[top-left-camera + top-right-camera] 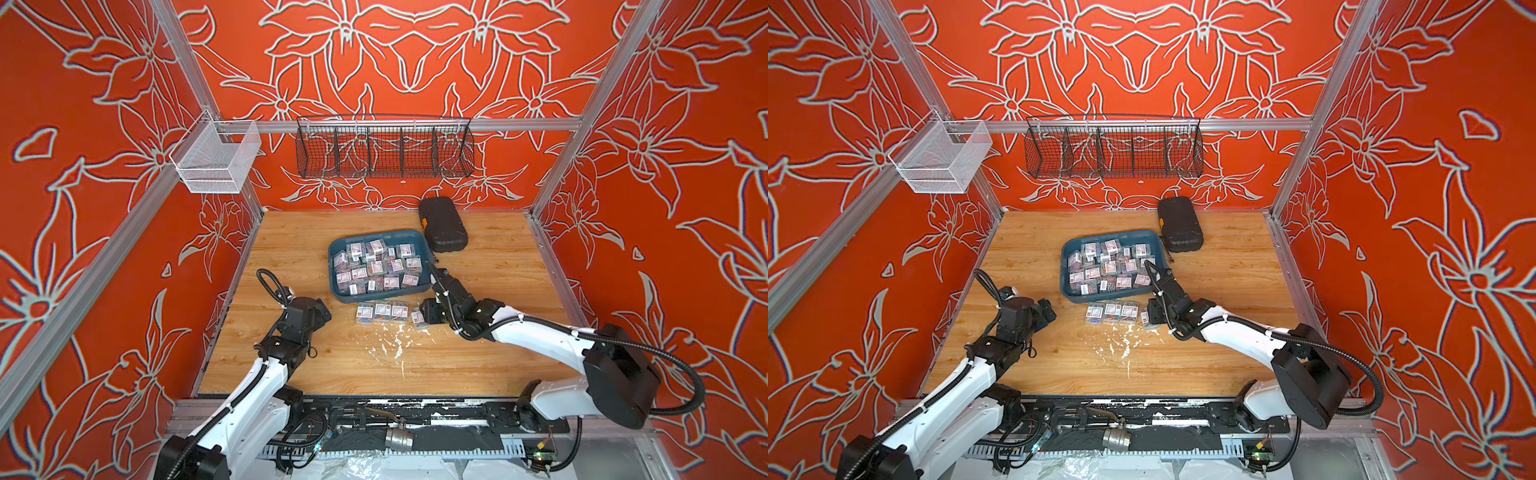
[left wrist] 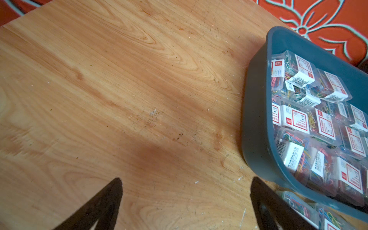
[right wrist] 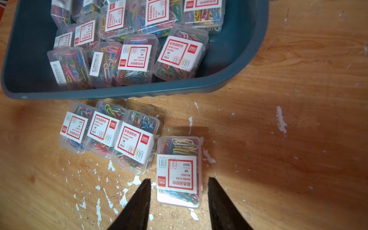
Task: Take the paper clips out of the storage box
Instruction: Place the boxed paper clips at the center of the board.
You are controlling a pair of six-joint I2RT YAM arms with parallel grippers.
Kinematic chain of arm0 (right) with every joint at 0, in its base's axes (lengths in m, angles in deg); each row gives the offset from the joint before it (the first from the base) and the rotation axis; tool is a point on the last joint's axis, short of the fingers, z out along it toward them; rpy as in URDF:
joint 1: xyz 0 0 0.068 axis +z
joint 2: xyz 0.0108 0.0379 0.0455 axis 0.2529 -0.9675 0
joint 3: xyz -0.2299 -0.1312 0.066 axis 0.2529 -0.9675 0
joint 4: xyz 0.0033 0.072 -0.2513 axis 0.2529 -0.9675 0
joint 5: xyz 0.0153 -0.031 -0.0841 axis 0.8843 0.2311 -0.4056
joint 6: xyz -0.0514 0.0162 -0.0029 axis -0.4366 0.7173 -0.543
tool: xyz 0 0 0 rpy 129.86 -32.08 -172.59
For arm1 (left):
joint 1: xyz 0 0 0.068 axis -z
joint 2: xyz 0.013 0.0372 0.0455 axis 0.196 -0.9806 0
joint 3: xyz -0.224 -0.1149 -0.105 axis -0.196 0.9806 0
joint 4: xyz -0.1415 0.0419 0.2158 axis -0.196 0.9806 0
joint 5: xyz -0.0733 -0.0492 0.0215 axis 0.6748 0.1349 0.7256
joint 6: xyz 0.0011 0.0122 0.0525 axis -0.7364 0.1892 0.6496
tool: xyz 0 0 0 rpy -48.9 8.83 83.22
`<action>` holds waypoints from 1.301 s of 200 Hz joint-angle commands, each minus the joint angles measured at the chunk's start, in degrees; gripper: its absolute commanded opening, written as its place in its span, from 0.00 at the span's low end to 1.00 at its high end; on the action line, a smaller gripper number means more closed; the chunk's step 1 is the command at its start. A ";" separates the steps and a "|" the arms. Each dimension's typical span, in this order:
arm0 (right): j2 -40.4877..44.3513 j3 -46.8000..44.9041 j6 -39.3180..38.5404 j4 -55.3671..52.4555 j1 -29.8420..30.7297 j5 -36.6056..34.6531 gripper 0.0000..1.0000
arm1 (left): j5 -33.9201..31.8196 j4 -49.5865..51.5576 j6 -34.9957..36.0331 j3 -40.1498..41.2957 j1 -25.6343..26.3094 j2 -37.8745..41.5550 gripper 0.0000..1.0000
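Right wrist view: right claw (image 3: 179,178) released, its tips either side of one box of paper clips (image 3: 179,173) that lies flat on the worktop (image 3: 278,119). Gaps show on both sides, and the box's long axis runs along the fingers. Three more boxes (image 3: 111,131) sit side by side just outside the storage box (image 3: 139,92). The rest are heaped inside it, straight ahead past that row; the corner box (image 3: 179,55) is tilted. Left claw (image 2: 186,178) is wide and empty, with the storage box off to its side. Right claw faces the heap squarely, so it's the likelier one to pick.

Left arm (image 1: 257,382), jaws wide; right arm (image 1: 540,336), jaws narrower.
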 commanded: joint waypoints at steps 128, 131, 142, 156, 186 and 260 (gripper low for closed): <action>-9.93 -8.96 14.34 21.72 -1.53 8.85 0.46 | -0.38 0.09 -0.20 -1.50 -0.23 -0.50 0.97; -10.22 -8.97 14.58 22.04 -1.49 8.96 0.45 | -0.37 0.04 -0.21 -1.51 -0.23 -0.54 0.97; -11.12 -8.94 15.40 23.08 -1.53 8.83 0.44 | -0.43 0.04 -0.19 -1.58 -0.23 -0.54 0.97; -12.01 -8.89 16.20 24.12 -1.48 8.17 0.42 | -0.40 0.04 -0.19 -1.60 -0.19 -0.54 0.97; -13.56 -8.22 17.01 24.75 -1.50 7.57 0.41 | -0.51 0.06 -0.21 -1.64 -0.23 -0.61 0.97; -11.10 -6.46 15.56 20.13 -1.35 5.62 0.43 | 0.04 0.08 0.01 -1.33 -0.24 0.11 0.97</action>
